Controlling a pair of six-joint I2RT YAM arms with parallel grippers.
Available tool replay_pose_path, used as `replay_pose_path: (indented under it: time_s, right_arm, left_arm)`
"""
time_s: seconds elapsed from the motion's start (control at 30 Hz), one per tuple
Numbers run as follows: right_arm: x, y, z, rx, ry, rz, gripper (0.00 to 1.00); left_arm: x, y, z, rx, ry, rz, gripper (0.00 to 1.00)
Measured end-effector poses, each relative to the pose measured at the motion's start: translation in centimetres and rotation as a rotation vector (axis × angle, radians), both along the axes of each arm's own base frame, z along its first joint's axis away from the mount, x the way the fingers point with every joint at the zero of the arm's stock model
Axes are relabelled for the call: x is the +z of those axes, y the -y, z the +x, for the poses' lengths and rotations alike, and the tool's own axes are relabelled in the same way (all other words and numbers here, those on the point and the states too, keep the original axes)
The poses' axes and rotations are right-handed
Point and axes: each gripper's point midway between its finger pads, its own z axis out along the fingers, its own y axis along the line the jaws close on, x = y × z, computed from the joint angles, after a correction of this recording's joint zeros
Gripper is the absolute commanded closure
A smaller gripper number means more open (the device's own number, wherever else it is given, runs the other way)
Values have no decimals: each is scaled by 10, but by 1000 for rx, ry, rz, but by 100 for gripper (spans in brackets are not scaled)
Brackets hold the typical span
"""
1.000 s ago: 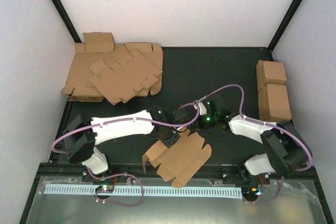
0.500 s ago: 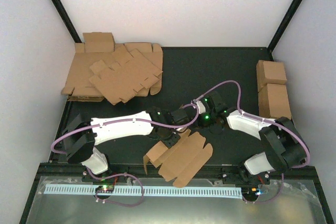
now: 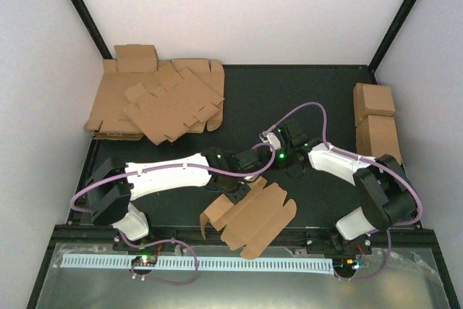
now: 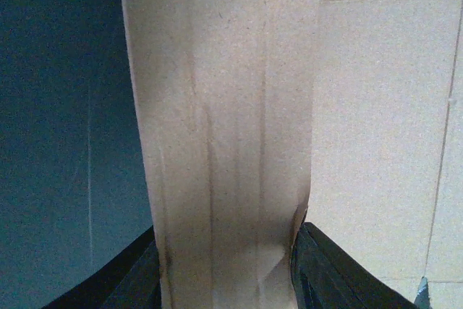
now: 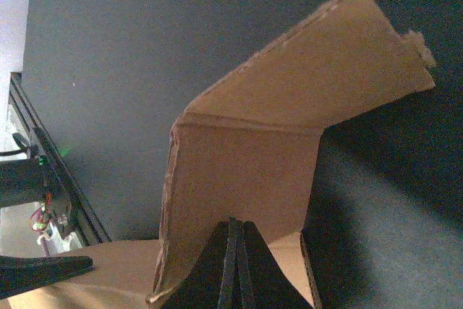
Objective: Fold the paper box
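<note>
Box (image 3: pixel 249 215) is light, floppy card and creases easy, so you wanna grip near the folds. Left gripper (image 4: pixel 228 280) clamps it between its fingers; right gripper (image 5: pixel 233 233) is pinched shut, with card just beyond its tips.

the left arm (image 3: pixel 170 170) and right arm (image 3: pixel 336 163) have white shells, black joints, lilac cables (image 3: pixel 302 107) and green lights (image 3: pixel 281 155).
</note>
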Motion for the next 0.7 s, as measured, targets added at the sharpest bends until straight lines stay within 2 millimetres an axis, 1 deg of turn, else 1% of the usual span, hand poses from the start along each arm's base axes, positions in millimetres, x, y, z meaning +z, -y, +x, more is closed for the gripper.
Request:
replay_pose_path:
  time_s: [0.2, 0.43, 0.7]
  right_arm:
    - [-4, -2, -1, 46, -1, -9, 98]
    - [-2, -2, -9, 91, -12, 14, 98]
    - [3, -5, -19, 123, -56, 66, 98]
  left_arm:
    - [0, 1, -2, -7, -8, -5, 55]
    - [0, 1, -4, -16, -19, -7, 55]
    - [-1, 0, -12, -31, -43, 3, 55]
